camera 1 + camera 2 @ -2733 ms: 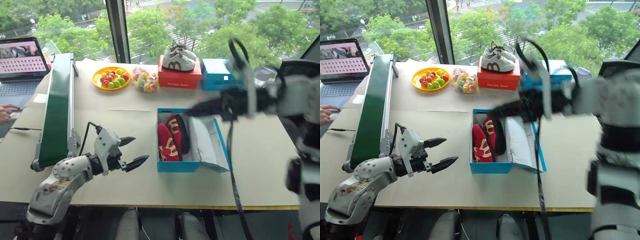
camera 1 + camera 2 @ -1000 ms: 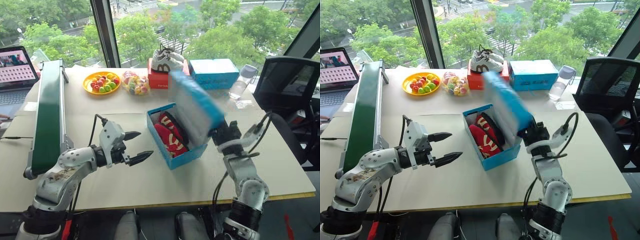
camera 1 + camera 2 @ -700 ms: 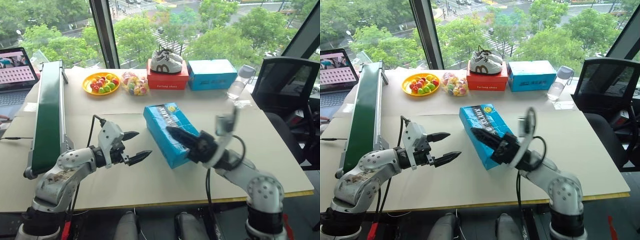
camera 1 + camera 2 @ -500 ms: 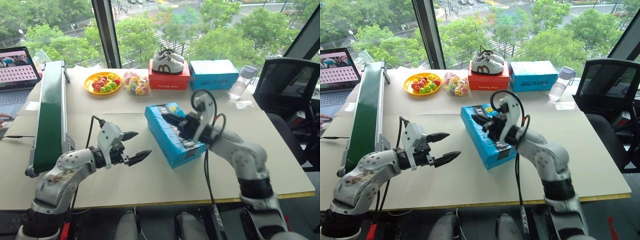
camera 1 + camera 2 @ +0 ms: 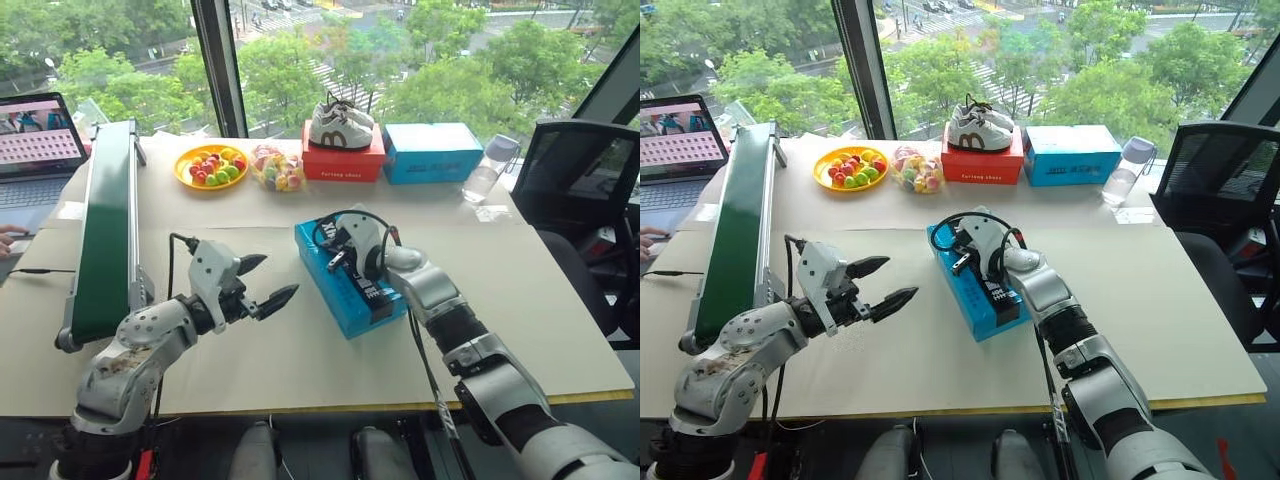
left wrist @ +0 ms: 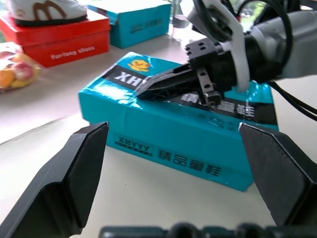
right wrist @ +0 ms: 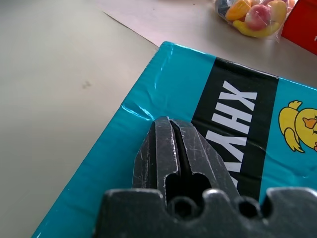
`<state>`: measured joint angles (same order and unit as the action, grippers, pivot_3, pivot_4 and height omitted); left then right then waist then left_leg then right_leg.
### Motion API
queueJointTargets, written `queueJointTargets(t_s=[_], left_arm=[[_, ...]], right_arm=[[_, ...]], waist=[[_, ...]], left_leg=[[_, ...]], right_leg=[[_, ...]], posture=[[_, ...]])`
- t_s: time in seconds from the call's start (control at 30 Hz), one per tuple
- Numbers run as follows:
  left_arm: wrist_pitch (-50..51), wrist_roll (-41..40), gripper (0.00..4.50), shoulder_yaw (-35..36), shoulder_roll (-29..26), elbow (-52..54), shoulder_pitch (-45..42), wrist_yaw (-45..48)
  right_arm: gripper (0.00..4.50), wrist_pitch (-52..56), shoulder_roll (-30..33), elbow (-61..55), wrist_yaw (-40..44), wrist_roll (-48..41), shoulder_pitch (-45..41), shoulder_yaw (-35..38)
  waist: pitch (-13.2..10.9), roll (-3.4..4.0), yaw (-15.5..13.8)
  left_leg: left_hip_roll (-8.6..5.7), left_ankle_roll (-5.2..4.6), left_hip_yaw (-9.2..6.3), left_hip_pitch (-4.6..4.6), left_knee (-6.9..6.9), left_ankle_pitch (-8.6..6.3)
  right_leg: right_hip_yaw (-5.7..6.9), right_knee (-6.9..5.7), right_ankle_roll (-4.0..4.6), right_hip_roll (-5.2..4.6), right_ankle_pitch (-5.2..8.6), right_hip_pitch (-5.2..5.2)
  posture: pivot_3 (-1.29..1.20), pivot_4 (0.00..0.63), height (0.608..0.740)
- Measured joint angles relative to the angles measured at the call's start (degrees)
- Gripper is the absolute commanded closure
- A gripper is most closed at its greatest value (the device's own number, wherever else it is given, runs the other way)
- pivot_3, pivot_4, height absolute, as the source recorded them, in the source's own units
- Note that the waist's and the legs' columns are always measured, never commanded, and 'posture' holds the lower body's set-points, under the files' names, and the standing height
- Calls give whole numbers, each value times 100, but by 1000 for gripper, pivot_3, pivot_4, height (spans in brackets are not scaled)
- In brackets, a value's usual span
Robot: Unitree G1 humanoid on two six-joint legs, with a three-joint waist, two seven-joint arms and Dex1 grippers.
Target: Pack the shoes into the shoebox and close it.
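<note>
The shoebox (image 5: 352, 280), bright blue with a black label strip, lies at an angle in the middle of the table with its lid down. The shoes are hidden inside it. My right gripper (image 7: 166, 125) is shut, and its fingertips rest on the lid near the box's far left corner, beside the black strip. It also appears in the left wrist view as the right gripper (image 6: 148, 91). My left gripper (image 5: 277, 277) hangs open just left of the box, pointing at its side, with nothing between its fingers (image 6: 74, 168).
A green conveyor (image 5: 105, 220) runs along the left. At the back stand a yellow fruit plate (image 5: 210, 165), a bag of toy fruit, a red box (image 5: 343, 165) bearing white sneakers, another blue box (image 5: 432, 152) and a bottle (image 5: 484, 170). A black chair (image 5: 580, 190) stands right.
The lid, swinging over a second ago, is now shut on the box. My right gripper came round from the box's right side onto the lid. My left gripper turned slightly toward the box.
</note>
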<state>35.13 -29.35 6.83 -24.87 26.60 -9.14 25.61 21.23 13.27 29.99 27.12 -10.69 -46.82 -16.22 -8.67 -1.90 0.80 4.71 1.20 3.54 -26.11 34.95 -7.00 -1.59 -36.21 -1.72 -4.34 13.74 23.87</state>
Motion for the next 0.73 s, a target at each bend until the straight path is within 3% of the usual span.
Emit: queueJointTargets(t_s=[0.1,0.2,0.3,0.4,0.47,0.73], left_arm=[[-45,185,0,179,474,-215,-11,-663],[-331,593,0,332,863,-456,12,-1347],[-665,980,0,506,1226,-719,102,-1960],[-904,1317,0,625,1345,-1033,254,-2324],[-950,1357,0,721,1506,-1192,307,-2481],[-1148,1437,0,790,1600,-1253,311,-2639]], right_arm=[[4365,318,-174,-60,-145,-426,87,716],[4365,603,-219,-229,-675,-1405,97,2214],[4365,263,454,-163,-1350,-1631,58,3364],[4365,-421,1336,244,-1825,-832,494,3452],[4365,-766,1665,629,-1984,-110,961,3054],[4365,-876,1441,813,-2017,134,1373,2927]], waist=[[1,-3,-14],[0,-3,-48],[0,-3,-152],[3,-8,-155],[3,-9,-113],[1,-5,167]], left_leg=[[-1,1,1,-15,3,3],[-3,-7,1,-42,6,11],[-10,-42,2,-53,6,32],[-14,-42,6,-72,-2,29],[-15,-43,10,-73,-8,28],[-32,-44,5,-15,1,28]], right_leg=[[0,-3,-19,0,-26,-17],[-1,-2,-39,0,-39,6],[-2,11,-50,-5,-29,6],[-6,23,-52,-8,-17,22],[-17,20,-53,-6,-15,30],[-75,8,-73,6,-26,4]], posture=[[0,150,739],[0,150,739],[0,150,739],[0,150,739],[0,150,739],[0,150,739]])
